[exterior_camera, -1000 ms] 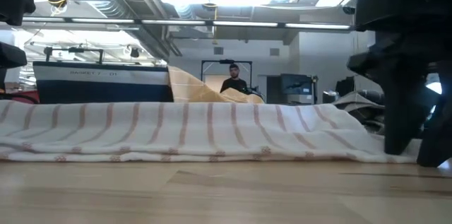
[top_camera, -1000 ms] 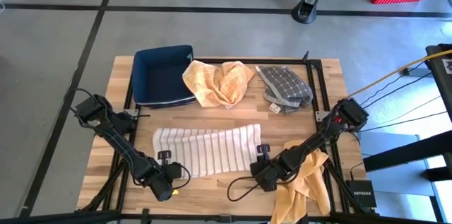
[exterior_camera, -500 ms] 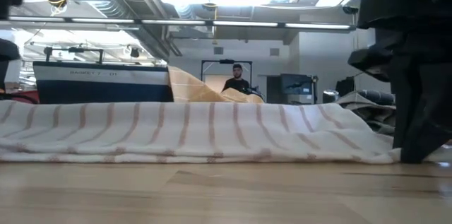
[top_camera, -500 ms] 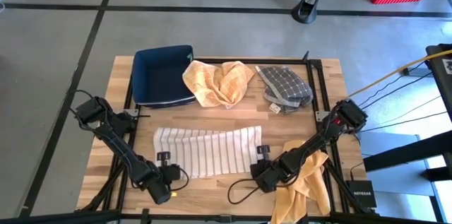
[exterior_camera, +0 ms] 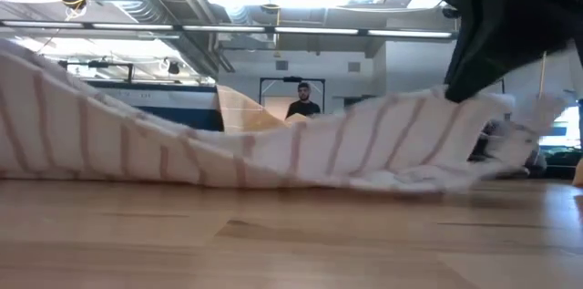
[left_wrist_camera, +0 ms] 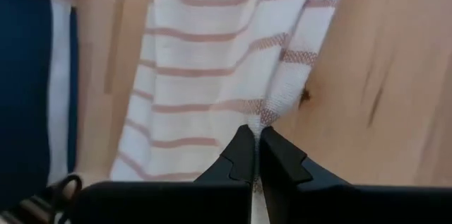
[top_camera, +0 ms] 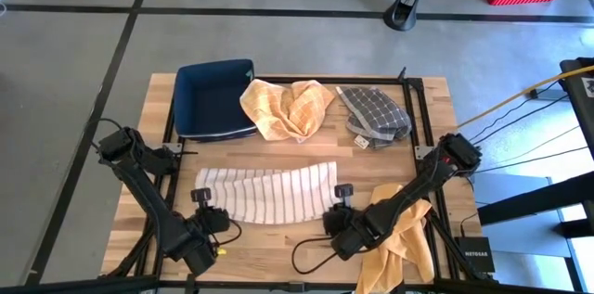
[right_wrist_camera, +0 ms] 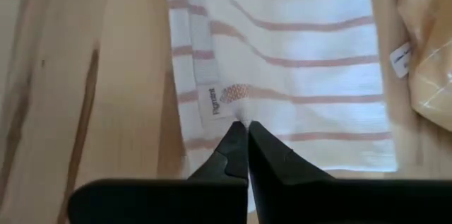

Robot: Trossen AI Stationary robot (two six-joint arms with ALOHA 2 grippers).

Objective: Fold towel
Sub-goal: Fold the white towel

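Towel (top_camera: 266, 193) with thin stripes lies across the front half of the wooden tabletop (top_camera: 306, 150), between the 2 arms, and its 2 near corners are raised off the wood. The left gripper (left_wrist_camera: 256, 155) is closed on the near left corner of the towel; its 2 dark fingers (left_wrist_camera: 240, 157) meet with the woven hem pinched between them. The right gripper (right_wrist_camera: 247, 150) is closed on the near right corner, close beside a small white label (right_wrist_camera: 210, 103) sewn at the hem. In the low view the towel sags in the middle and touches the tabletop there, while both ends stand higher.

At the back of the tabletop stands a dark blue basket (top_camera: 214, 99). Next to it lies a crumpled yellow cloth (top_camera: 287, 107), and beside that one a grey checked cloth (top_camera: 374, 115). Another yellow cloth (top_camera: 401, 237) lies at the front right corner, partly under the right arm. A person (exterior_camera: 303, 104) is standing far behind in the room.
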